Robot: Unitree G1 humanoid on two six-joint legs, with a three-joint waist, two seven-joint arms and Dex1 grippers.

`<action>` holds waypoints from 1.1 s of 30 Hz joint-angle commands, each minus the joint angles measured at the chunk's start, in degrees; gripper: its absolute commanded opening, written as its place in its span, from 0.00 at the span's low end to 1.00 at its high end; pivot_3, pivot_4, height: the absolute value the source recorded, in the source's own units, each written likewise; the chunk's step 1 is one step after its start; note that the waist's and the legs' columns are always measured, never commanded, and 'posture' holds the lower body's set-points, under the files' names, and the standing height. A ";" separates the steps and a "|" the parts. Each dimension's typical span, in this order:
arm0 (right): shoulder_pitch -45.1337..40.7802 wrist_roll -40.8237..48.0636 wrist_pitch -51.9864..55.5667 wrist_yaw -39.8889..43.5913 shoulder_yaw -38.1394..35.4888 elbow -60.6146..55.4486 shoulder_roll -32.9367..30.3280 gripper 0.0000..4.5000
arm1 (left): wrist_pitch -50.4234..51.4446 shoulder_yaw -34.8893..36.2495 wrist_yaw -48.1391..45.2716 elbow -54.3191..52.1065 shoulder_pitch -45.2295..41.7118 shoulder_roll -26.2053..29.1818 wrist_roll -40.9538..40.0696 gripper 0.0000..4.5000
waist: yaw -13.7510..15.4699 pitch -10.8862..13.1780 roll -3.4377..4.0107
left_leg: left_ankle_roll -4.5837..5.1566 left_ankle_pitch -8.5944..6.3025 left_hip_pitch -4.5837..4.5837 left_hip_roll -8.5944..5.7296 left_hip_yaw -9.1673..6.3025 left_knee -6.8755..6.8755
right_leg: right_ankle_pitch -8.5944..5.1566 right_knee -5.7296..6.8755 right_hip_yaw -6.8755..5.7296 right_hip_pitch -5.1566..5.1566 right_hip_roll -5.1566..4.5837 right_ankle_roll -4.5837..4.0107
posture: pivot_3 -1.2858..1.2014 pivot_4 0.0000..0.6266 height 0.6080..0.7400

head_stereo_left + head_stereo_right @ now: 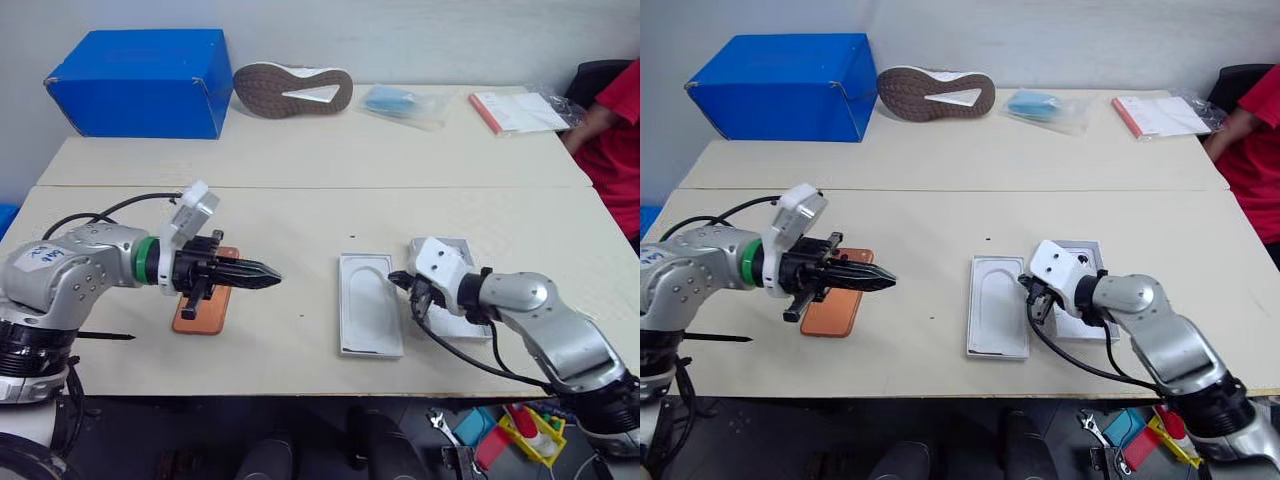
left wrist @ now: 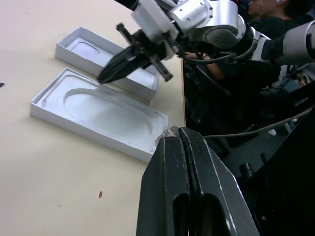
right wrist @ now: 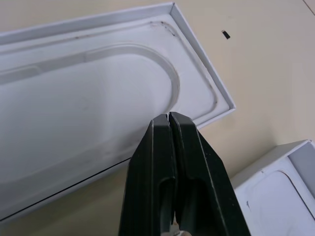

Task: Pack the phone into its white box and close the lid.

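Observation:
The orange phone (image 1: 208, 312) lies flat on the table at the left, partly hidden by my left gripper (image 1: 272, 277). That gripper is shut and empty, hovering just above the phone and pointing right. The white box (image 1: 368, 310), a shallow tray with an oval moulded floor and a dark smear at one corner, lies at the centre. Beside it on the right lies the lid (image 1: 462, 322), open side up and partly covered by my right arm. My right gripper (image 1: 393, 278) is shut on nothing, its tip over the box's right wall (image 3: 206, 64).
A big blue box (image 1: 140, 80), a shoe (image 1: 292, 90), a plastic bag (image 1: 400, 102) and a booklet (image 1: 520, 110) sit along the far table. A person in red (image 1: 615, 150) sits at the right. A black part of my left arm shows near the front left edge.

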 commanded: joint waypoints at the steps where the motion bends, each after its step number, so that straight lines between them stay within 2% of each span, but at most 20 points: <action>1: -1.69 -3.41 -0.53 -1.46 1.41 1.81 1.73 0.00 | -2.93 -0.76 -2.18 -1.75 -0.82 -0.17 2.86 0.00 | -0.02 -0.01 -0.02 | 0.00 0.00 -0.15 -0.01 0.01 0.05 | 0.01 0.07 0.02 -0.17 0.00 0.01 | 0.52 0.24 1.00; 5: -1.41 -5.01 -1.21 -1.33 1.99 2.95 3.03 0.00 | -4.07 -1.77 -3.18 -2.12 -0.61 -0.97 4.74 0.00 | 0.11 -0.01 -0.02 | -0.02 0.02 -0.21 -0.01 0.04 0.07 | 0.01 0.23 0.02 -0.29 0.01 0.01 | 0.52 0.24 1.00; 10: -1.00 -2.95 1.96 -0.68 -1.84 -1.52 3.19 0.00 | -3.87 -1.45 -3.24 -1.98 -0.23 -1.59 5.07 0.00 | 0.30 -0.02 -0.02 | -0.01 0.02 -0.22 -0.03 0.04 0.09 | 0.01 0.22 0.03 -0.27 -0.01 0.01 | 0.52 0.24 1.00; 17: 1.09 12.86 8.01 7.01 -8.38 -15.80 4.44 0.00 | -4.04 -0.82 -3.63 -0.84 1.43 -0.80 6.49 0.00 | 0.04 -0.01 -0.02 | -0.02 0.02 -0.27 0.02 0.03 0.06 | 0.01 0.25 0.04 -0.35 0.04 0.01 | 0.52 0.24 1.00; 22: 0.78 17.11 7.42 8.91 -9.65 -15.32 4.81 0.00 | 0.11 0.50 -3.37 3.44 4.17 3.66 7.66 0.00 | -0.37 -0.01 -0.02 | -0.02 0.02 -0.23 0.01 0.04 0.07 | 0.01 0.30 0.07 -0.33 0.04 0.01 | 0.52 0.24 1.00; 24: -0.23 17.61 7.16 9.49 -8.76 -13.98 5.18 0.08 | 2.62 2.54 -3.38 5.98 5.80 5.37 6.74 0.00 | -0.51 -0.01 -0.02 | -0.01 0.02 -0.23 0.01 0.04 0.06 | 0.01 0.31 0.06 -0.34 0.04 0.01 | 0.52 0.24 1.00; 29: -3.79 17.23 6.17 10.68 -4.06 -11.22 7.49 0.43 | 6.24 7.84 -6.30 14.24 9.48 10.39 6.15 0.32 | -1.10 -0.01 -0.03 | -0.01 0.02 -0.24 0.01 0.03 0.05 | 0.00 0.33 0.04 -0.37 0.04 0.00 | 0.52 0.24 1.00; 33: -6.69 15.11 3.54 11.42 -0.11 -7.74 9.79 0.73 | 7.94 8.75 -8.26 24.47 8.50 14.21 8.36 0.60 | -1.19 -0.01 -0.02 | -0.02 0.02 -0.25 0.01 0.04 0.04 | -0.02 0.37 -0.03 -0.42 0.03 -0.04 | 0.52 0.24 1.00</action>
